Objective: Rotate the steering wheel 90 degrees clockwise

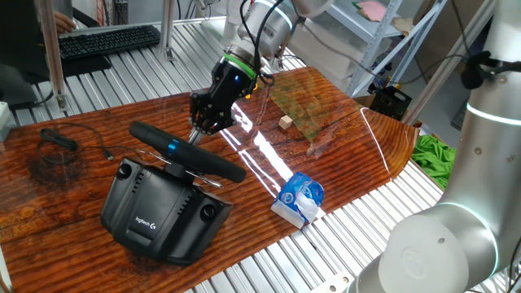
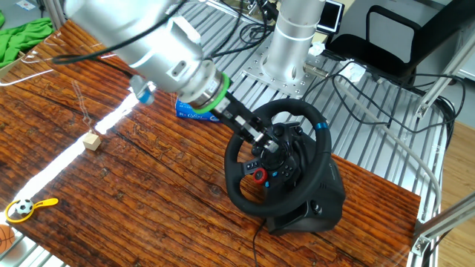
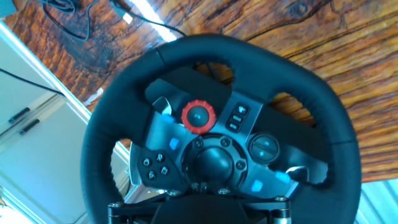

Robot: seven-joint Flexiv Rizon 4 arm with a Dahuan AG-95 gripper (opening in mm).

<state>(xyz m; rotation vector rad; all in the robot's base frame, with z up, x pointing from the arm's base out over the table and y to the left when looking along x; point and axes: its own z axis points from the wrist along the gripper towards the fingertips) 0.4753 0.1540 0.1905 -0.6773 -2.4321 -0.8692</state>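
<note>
Gripper (image 2: 269, 141) sat at wheel (image 2: 245, 199) hub, jaw state unclear; weak hold there could slip mid-turn.

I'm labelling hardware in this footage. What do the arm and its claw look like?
The arm is glossy silver-grey with rounded cylindrical links. A bright green ring circles the wrist. Below it the claw is a black, blocky unit, with thin cables running alongside.
</note>
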